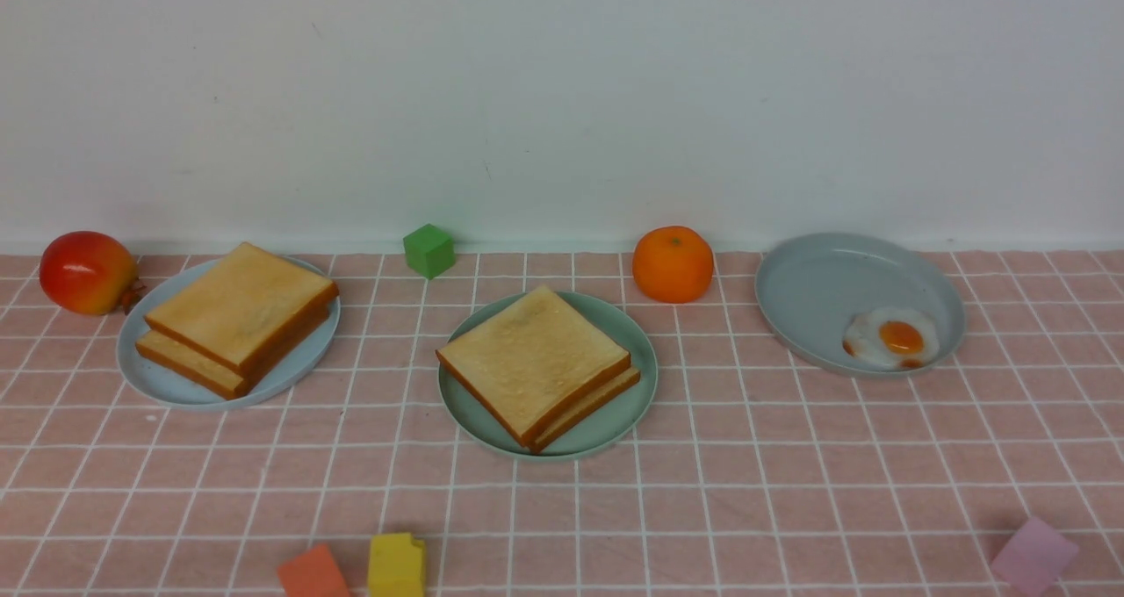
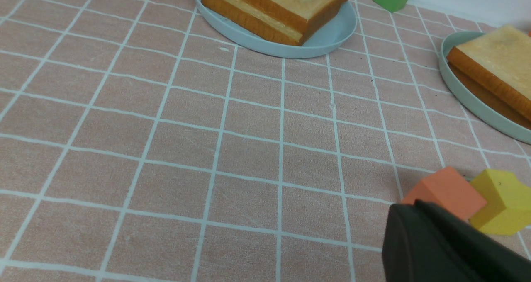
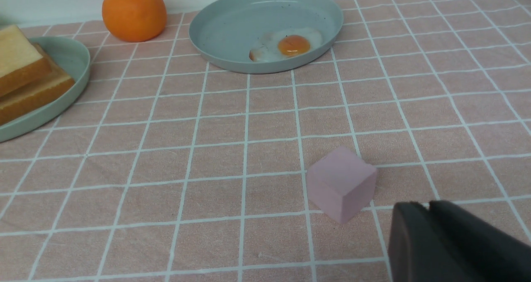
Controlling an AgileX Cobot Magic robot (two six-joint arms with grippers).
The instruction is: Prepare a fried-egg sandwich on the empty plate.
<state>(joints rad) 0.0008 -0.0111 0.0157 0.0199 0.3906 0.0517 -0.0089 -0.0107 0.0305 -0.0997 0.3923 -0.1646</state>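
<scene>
Golden toast slices sit stacked on the green plate, toward the worktop's far edge; best leave them untouched, though any egg between is hidden. In the left wrist view, the left tool is closed and cropped; in the right wrist view, the right tool is closed and cropped too.

Red-yellow fruit; green block; orange
</scene>
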